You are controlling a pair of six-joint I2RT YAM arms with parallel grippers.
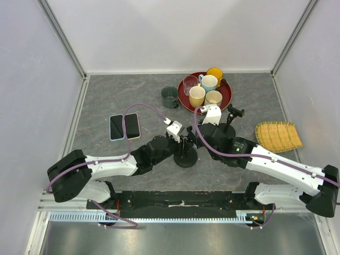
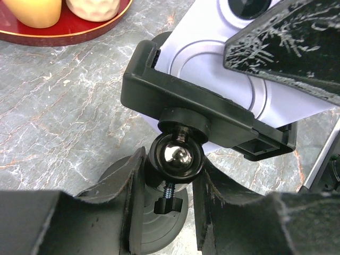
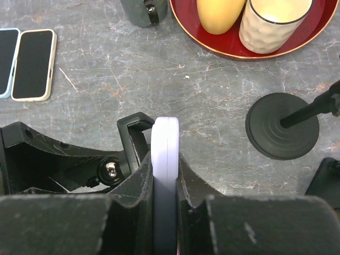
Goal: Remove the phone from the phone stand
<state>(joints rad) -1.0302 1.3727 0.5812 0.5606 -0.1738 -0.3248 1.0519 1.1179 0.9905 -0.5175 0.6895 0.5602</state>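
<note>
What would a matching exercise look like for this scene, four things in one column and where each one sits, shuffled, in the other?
Things:
1 white phone
2 ball joint
3 dark green mug
4 blue mug

Places:
A on the red tray
B held by the left gripper
C on the table, beside the tray
D clamped edge-on in the right gripper

Pairs: 1-D, 2-B, 3-C, 4-A.

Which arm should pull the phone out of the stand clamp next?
Right. The right end effector is shut on the edge of the phone, ready to pull. The left end effector clamps the phone stand at its ball joint, so it's better left bracing.
</note>
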